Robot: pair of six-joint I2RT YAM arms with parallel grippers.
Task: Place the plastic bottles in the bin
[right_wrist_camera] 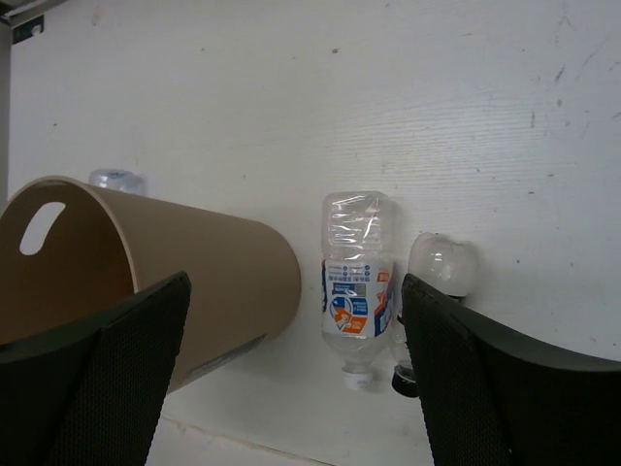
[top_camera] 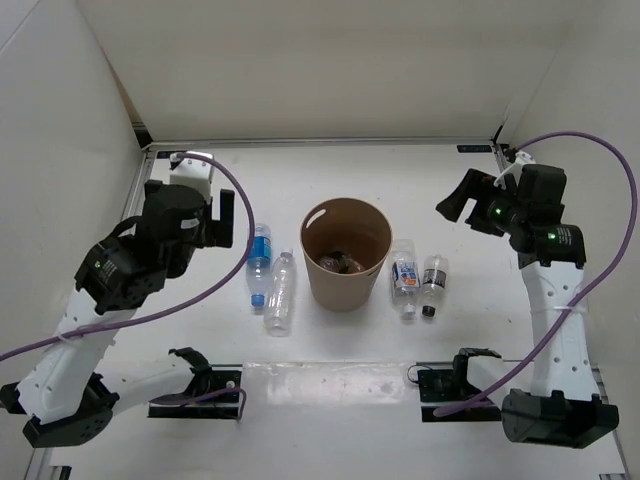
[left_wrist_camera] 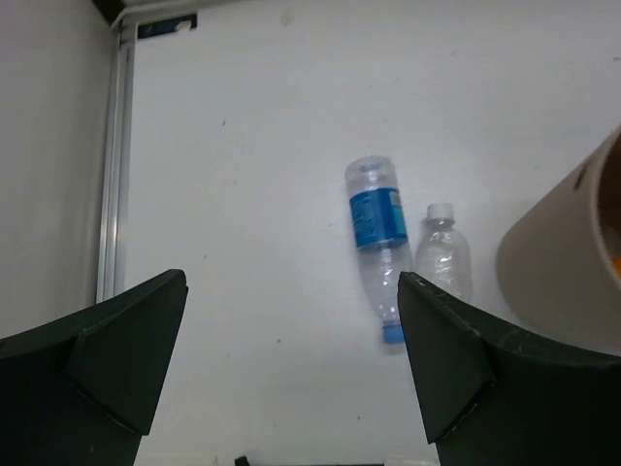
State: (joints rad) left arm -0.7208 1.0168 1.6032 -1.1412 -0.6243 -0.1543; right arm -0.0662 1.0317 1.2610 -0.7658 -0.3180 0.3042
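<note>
The tan bin (top_camera: 345, 292) stands at the table's middle, with something dark and crumpled inside. Left of it lie a blue-labelled bottle (top_camera: 259, 262) and a clear bottle (top_camera: 281, 292). Right of it lie a blue-and-orange-labelled bottle (top_camera: 404, 274) and a dark-labelled bottle with a black cap (top_camera: 432, 283). My left gripper (top_camera: 228, 218) is open and empty, raised left of the left pair. The left wrist view shows the blue-labelled bottle (left_wrist_camera: 376, 233), the clear bottle (left_wrist_camera: 443, 257) and the bin's wall (left_wrist_camera: 568, 277). My right gripper (top_camera: 455, 205) is open and empty, raised above the right pair (right_wrist_camera: 357, 282).
White walls enclose the table on the left, back and right. A metal rail (left_wrist_camera: 112, 165) runs along the left edge. In the right wrist view the bin (right_wrist_camera: 213, 262) sits left of the bottles, with the dark-labelled bottle (right_wrist_camera: 441, 264) at the right.
</note>
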